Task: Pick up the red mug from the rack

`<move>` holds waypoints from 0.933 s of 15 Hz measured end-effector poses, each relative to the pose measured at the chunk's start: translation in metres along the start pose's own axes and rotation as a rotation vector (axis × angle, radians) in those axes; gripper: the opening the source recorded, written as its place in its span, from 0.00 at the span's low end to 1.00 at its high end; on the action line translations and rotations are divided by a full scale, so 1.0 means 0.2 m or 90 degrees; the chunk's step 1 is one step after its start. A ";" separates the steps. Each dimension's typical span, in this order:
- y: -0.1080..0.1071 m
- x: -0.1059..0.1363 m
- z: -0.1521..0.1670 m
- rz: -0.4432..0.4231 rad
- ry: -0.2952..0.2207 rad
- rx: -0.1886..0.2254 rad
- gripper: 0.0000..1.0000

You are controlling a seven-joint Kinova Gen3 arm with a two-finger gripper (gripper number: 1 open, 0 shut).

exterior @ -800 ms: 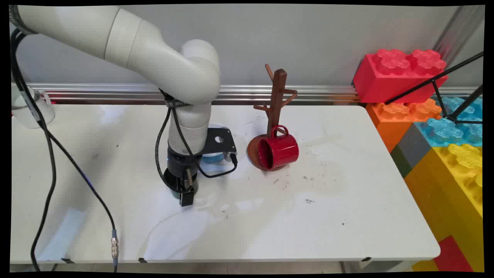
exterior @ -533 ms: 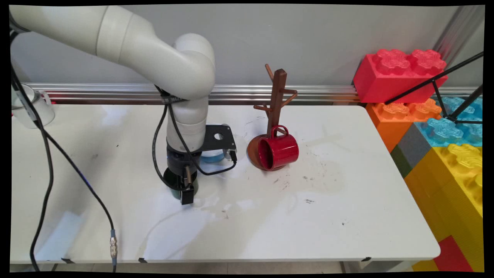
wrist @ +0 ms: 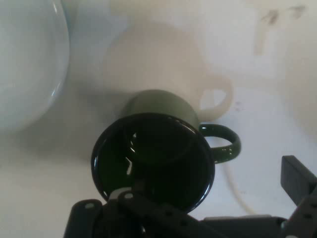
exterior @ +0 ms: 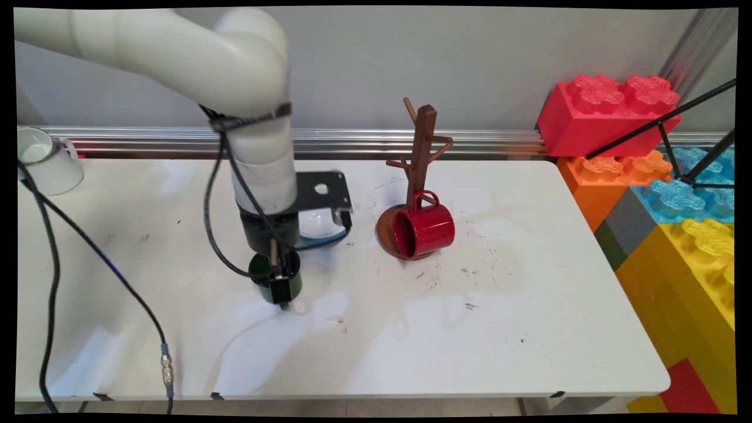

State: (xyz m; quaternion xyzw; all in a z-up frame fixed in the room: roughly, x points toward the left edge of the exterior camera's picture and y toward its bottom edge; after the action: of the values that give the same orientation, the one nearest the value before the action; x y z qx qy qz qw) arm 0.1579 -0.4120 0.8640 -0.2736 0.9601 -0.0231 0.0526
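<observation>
My gripper (exterior: 281, 289) is open at the rim of a dark green mug (exterior: 274, 283), one finger inside it and one outside. In the hand view the green mug (wrist: 158, 153) stands open side toward the camera. Its handle (wrist: 223, 144) points right, and its shadow lies beside it on the table. Just behind it a white bowl with a blue outside (exterior: 320, 230) stands on the table, also seen as the bowl (wrist: 25, 64) at the hand view's upper left.
A brown mug tree (exterior: 420, 153) stands mid-table. A red mug (exterior: 426, 230) hangs by its handle from a low branch of the tree. A white mug (exterior: 44, 161) stands at the far left edge. Large toy bricks (exterior: 658, 176) are stacked off the table's right end. Black cables (exterior: 53, 282) hang at the left.
The hand has risen a little, leaving the green mug on the table. The arm's upper links swung left, uncovering more of the bowl.
</observation>
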 end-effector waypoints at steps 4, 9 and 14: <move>-0.04 -0.15 -0.11 0.015 0.064 -0.006 1.00; -0.10 -0.31 -0.19 0.023 0.147 -0.022 1.00; -0.15 -0.35 -0.23 -0.018 0.294 -0.051 1.00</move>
State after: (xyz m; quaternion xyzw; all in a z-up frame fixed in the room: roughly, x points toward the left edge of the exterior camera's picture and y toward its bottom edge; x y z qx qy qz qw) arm 0.2281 -0.4005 0.9190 -0.2762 0.9429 -0.0479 -0.1799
